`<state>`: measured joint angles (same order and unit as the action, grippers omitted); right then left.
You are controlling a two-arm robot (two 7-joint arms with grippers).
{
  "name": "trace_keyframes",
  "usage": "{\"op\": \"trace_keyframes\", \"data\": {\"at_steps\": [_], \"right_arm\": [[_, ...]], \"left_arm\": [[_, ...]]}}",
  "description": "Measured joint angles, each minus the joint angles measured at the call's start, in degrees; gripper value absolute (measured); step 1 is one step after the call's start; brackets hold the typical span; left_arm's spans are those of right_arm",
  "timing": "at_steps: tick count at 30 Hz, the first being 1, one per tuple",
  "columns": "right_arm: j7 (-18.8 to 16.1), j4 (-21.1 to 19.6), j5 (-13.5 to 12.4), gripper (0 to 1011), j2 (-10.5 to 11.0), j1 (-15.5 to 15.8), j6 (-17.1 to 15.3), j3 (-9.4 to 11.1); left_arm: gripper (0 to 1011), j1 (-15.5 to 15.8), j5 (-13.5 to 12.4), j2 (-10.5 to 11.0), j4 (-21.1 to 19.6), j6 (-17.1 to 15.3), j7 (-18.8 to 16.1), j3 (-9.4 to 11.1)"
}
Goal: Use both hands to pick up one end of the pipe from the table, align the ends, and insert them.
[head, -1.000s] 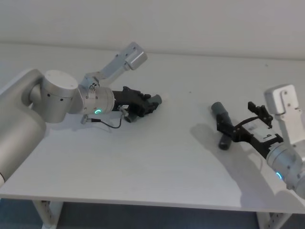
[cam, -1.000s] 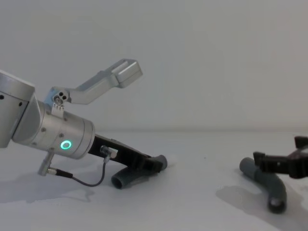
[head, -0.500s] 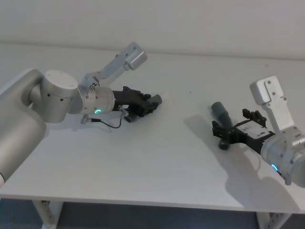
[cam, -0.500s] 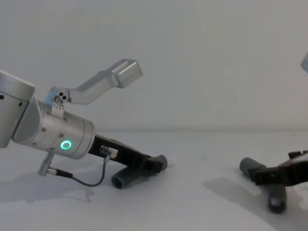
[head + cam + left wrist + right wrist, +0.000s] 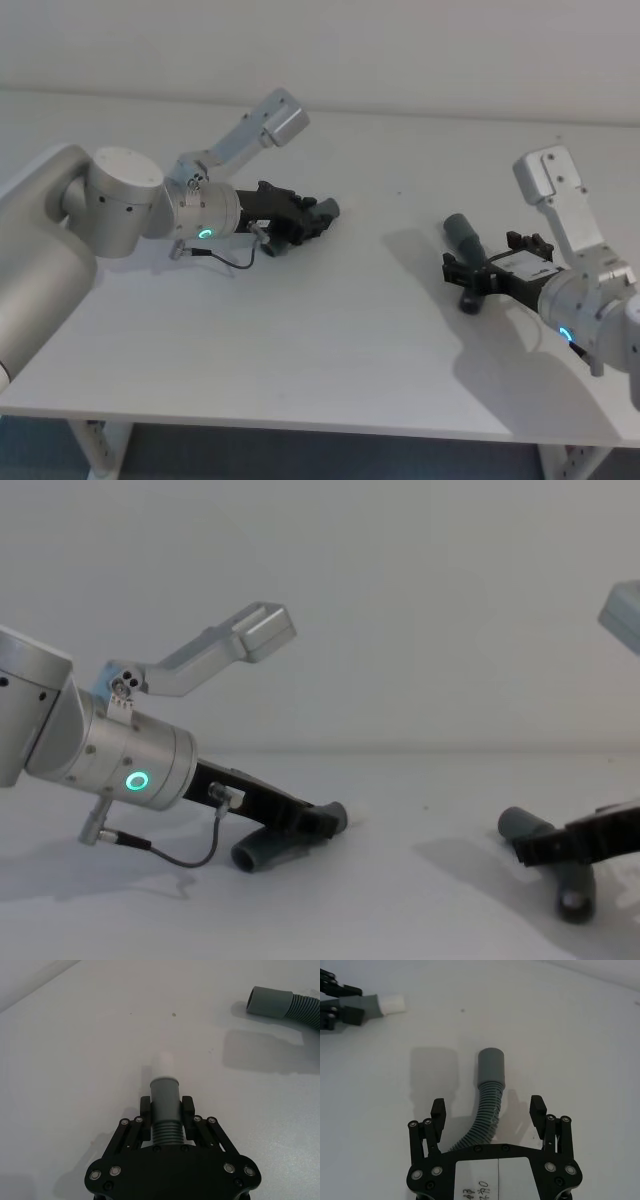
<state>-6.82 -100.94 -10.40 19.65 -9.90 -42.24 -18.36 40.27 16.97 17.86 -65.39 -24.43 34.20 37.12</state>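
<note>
As viewed from the head camera, found the left gripper point(image 5: 318, 214) reaching forward and inward on a silver wrist, angled low toward the table point(image 5: 330, 340). Recorded its jaws clenched on the left pipe piece point(image 5: 165, 1105), gripping the smooth collar just ahead of the ribbed section. Noted the collared end lying in line with the fingers, whitish tip point(image 5: 162, 1062) pointing away from the wrist and toward the robot's right. From the chest, observed the dark bent end down at the table below the gripper and the collared end somewhat higher.

Found the right gripper point(image 5: 480, 262) brought in from the right edge, wrist low, directed toward the robot's left. Recorded its jaws released and spread wide, fingers point(image 5: 438, 1110) standing either side of the right pipe piece point(image 5: 462, 238) with clear gaps, touching nothing. Noted that piece lying on the table well apart from the left one, long axis running near to far, grey socket point(image 5: 491, 1065) pointing away from the robot's body, dark bent end nearest the robot.
</note>
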Motion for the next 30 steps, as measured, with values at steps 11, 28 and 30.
{"op": "trace_keyframes", "data": {"at_steps": [11,28,30], "right_arm": [[1.67,2.82,1.20,1001,-2.14,-1.79,-2.48,-0.14],[2.53,5.18,2.15,909,-3.92,-3.18,-3.49,-0.08],[2.55,5.32,2.21,842,-4.05,-3.26,-3.51,-0.07]], "left_arm": [[348,0.00,-0.01,0.00,0.00,0.00,0.00,0.00],[348,0.00,-0.01,0.00,0.00,0.00,0.00,0.00],[348,0.00,-0.01,0.00,0.00,0.00,0.00,0.00]]}}
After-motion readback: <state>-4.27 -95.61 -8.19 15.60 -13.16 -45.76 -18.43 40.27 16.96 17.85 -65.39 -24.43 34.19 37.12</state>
